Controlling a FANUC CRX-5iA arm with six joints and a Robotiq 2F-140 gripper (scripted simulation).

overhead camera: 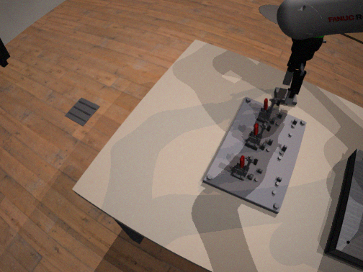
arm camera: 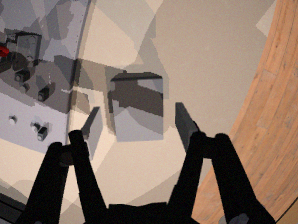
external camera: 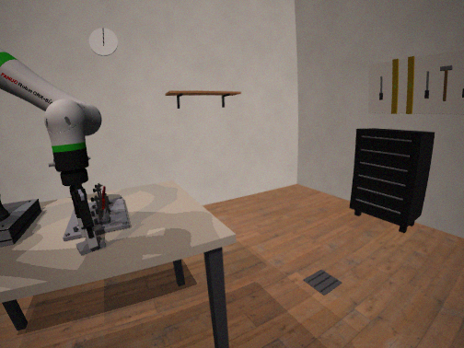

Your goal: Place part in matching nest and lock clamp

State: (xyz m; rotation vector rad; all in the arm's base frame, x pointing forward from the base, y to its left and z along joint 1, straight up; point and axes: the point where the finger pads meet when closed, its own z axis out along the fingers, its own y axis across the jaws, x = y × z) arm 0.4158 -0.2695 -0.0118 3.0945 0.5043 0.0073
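The part (overhead camera: 284, 96) is a grey block lying on the table just beyond the far short end of the grey fixture plate (overhead camera: 256, 151). It also shows in the wrist view (arm camera: 136, 103) and in the exterior view (external camera: 91, 243). My gripper (arm camera: 138, 115) is open and hangs low over the part, one finger on each side with a gap on both sides. It also shows in the top and exterior views (overhead camera: 289, 94) (external camera: 88, 232). The plate carries three clamps, whose red handles (overhead camera: 266, 104) (overhead camera: 256, 129) (overhead camera: 242, 160) stand upright. The nest nearest the part is partly hidden by the arm.
The table edge runs close behind the part, with wooden floor (arm camera: 266, 96) beyond it. The arm's dark base block (overhead camera: 347, 212) stands at the table's right side. A black drawer cabinet (external camera: 391, 177) stands far off by the wall.
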